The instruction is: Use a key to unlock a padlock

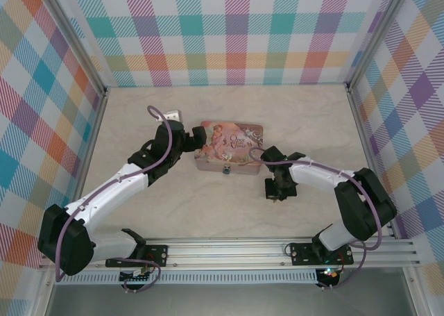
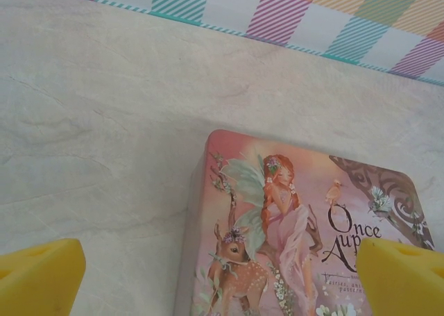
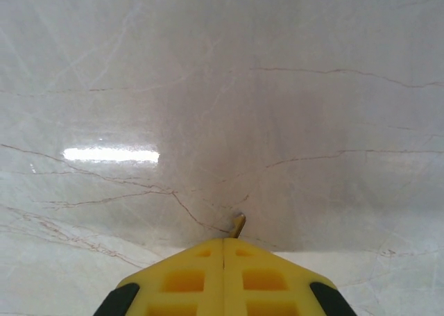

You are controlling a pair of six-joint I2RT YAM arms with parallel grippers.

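Left arm runs from lower left of the top view up to centre. Left gripper [image 1: 193,141] has its jaws spread wide, yellow fingertips [image 2: 38,278] in both bottom corners of its wrist view. Right arm folds in from lower right, elbow at right. Right gripper [image 1: 272,191] points down, pads [image 3: 194,274] pressed together, the key [image 3: 238,224] tip pinched between.

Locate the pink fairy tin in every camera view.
Top external: pink fairy tin at the picture's centre.
Left wrist: the tin fills the lower right, lid up.
Right wrist: key tip pinched in shut jaws.
Shared landmark: the marbled tabletop in all three.
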